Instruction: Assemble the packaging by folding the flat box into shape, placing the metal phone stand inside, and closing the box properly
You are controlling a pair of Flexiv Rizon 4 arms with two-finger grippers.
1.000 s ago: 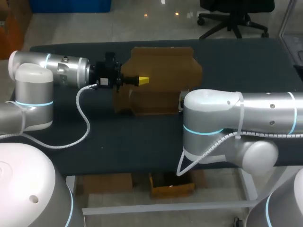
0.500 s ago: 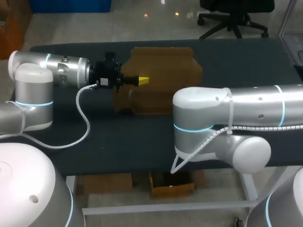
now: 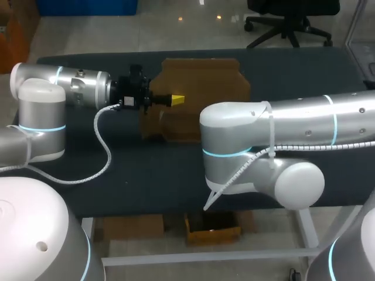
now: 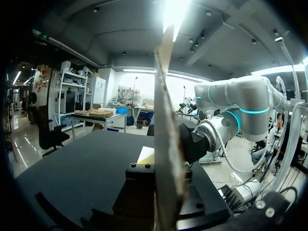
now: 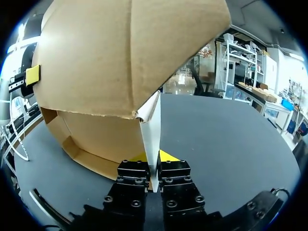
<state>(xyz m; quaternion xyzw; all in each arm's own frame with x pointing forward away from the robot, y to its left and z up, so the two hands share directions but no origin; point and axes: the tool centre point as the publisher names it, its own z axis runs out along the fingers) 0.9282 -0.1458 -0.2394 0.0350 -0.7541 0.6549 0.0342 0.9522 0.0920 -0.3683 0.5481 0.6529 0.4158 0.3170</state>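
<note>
At the far middle of the bench [image 3: 146, 170], the brown cardboard box [image 3: 202, 88] is standing half-formed, with its upper panels arching over a lower one. The metal phone stand is not showing in any view.

The left tool [image 3: 176, 99] is pinching the box's left panel, one yellow tip lying on top of the cardboard. The right tool [image 5: 153, 161] is pinching the thin edge of a flap on the box's right side.

Shaping the box looks like the step in hand. Doing it well likely means the left grip anchoring firmly while the right swings its flap along the crease, without tugging the cardboard loose.

The left arm [image 3: 64, 88] is reaching level from the left. The right arm [image 3: 281, 129] is coming in from the right, its bent elbow hiding its tool from above.
</note>
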